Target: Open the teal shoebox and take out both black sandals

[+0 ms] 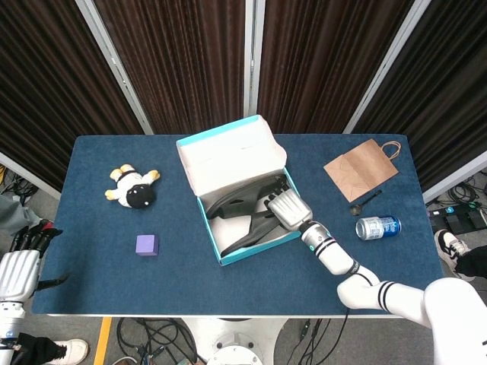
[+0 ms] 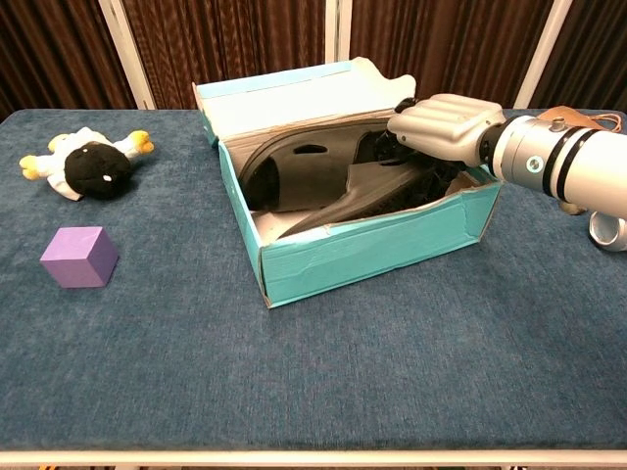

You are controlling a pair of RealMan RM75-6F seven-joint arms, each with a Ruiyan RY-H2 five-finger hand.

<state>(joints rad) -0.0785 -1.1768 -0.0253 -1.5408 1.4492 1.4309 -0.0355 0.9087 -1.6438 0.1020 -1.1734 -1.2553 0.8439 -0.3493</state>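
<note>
Shoebox work is under way, and the lid is already up. Nearest the robot, at the bottom left corner of the head view, the left robot hand [image 1: 17, 266] waits off the surface's edge, holding nothing; how wide its fingers are spread I cannot make out.

On the blue surface [image 2: 323, 392], the purple cube [image 2: 79, 257] sits near-left. Centre stage is the teal shoebox [image 2: 372, 245], open, its lid leaning back at the far side. Both black sandals [image 2: 323, 176] are inside, one lying flatter toward the far left, the other tipped on edge toward the near right. The right robot hand [image 2: 441, 125] reaches in over the box's right end, palm down, fingers curled onto the tilted sandal. Whether it truly has a grip is hidden by the back of the hand, so I cannot tell.

So, by my reckoning: opening done, removal not. Neither sandal has cleared the box; both lifts remain.

Farther left, a plush toy [image 2: 88, 164] lies on its back. Right of the box lie a soda can [image 1: 378, 226] on its side and a dark spoon [image 1: 365, 202], with a brown paper bag [image 1: 361, 168] toward the far right. Behind the surface hang dark pleated curtains [image 1: 190, 53] with pale uprights between.
</note>
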